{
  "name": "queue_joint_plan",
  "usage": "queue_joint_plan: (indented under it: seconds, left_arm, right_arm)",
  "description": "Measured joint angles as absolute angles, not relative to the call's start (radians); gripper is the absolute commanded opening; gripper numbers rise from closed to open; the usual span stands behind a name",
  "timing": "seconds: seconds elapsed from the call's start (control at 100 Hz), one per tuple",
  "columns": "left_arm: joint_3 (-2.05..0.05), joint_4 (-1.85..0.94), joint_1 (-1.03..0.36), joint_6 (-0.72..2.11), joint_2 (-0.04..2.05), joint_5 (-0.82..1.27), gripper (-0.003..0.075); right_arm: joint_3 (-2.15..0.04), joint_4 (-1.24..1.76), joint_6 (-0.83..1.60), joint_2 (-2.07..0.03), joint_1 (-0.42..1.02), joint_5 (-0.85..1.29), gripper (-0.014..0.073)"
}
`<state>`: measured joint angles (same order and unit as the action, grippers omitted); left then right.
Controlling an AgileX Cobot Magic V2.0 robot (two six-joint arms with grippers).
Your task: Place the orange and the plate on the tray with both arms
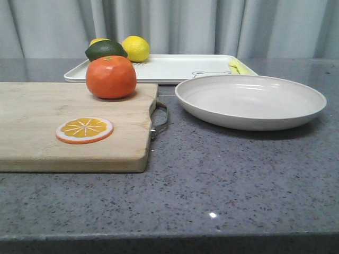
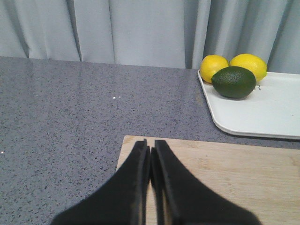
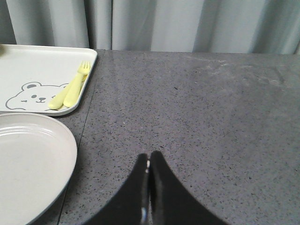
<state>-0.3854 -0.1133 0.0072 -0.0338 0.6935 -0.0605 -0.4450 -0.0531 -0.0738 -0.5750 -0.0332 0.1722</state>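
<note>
Two arms, neither seen from the front; each shows only in its own wrist camera. Left gripper point(image 2: 151, 161): black jaws pressed together, nothing between them, poised before the far left corner of the pale wooden cutting board point(image 1: 63, 127). Right gripper point(image 3: 148, 171): jaws likewise together and empty, above bare grey speckled stone counter point(image 1: 222, 180), just beside the plate's rim.

Nearest item on the board: flat orange slice point(image 1: 84, 130), lying face up. Board has a metal handle point(image 1: 160, 118) on its right edge.

Further back on the board, near its far right corner: whole round bright-orange fruit with green stem mark point(image 1: 110, 76), upright, resting on the wood.

To the right of the board, apart from it, directly on the counter: wide shallow round off-white plate point(image 1: 250, 101), empty.

Behind both: large flat rectangular white tray with low rim point(image 1: 175, 69), bear drawing point(image 3: 32, 95) at its right end. The plate's far rim overlaps the tray's near edge from the front; contact cannot be judged. On the tray: pale yellow plastic fork and a second yellow utensil point(image 3: 71, 90) side by side near the right edge; dark green avocado point(image 2: 233, 82) at the left end, two yellow lemons point(image 2: 247, 65) just behind it.

Grey pleated curtain point(image 1: 212, 26) closes the background.
</note>
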Motion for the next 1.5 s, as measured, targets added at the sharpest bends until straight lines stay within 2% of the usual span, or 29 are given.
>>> queue_joint_plan:
  seconds: [0.08,0.15,0.35,0.4,0.57,0.75,1.24,1.5]
  left_arm:
    - [-0.395,-0.113,0.007,-0.034,0.728,-0.061,-0.0006]
    - [-0.417,-0.113,0.002,-0.034,0.76,-0.054,0.0048]
    - [-0.5,-0.113,-0.072,-0.034,0.863,-0.05,0.036]
    - [-0.527,-0.113,-0.098,-0.034,0.891,-0.05,0.0413]
    - [-0.619,-0.113,-0.186,-0.034,1.006,-0.018,0.0484]
    - [-0.769,-0.113,-0.26,-0.034,1.135,0.108,0.0642]
    - [-1.2,-0.124,-0.444,-0.034,1.457,0.455,0.0653]
    - [-1.352,-0.126,-0.497,-0.034,1.609,0.626,0.0653]
  right_arm:
    - [-0.445,-0.053,-0.074,-0.575,-0.033,0.172,-0.0068]
    - [-0.445,-0.053,-0.074,-0.575,-0.033,0.172,-0.0068]
    - [-0.445,-0.053,-0.074,-0.575,-0.033,0.172,-0.0068]
    - [-0.445,-0.053,-0.074,-0.575,-0.033,0.172,-0.0068]
    - [-0.445,-0.053,-0.074,-0.575,-0.033,0.172,-0.0068]
    - [-0.445,-0.053,-0.074,-0.575,-0.033,0.155,-0.0068]
    - [-0.445,-0.053,-0.074,-0.575,-0.033,0.145,-0.0068]
    - [-0.445,-0.053,-0.074,-0.575,-0.033,0.145,-0.0068]
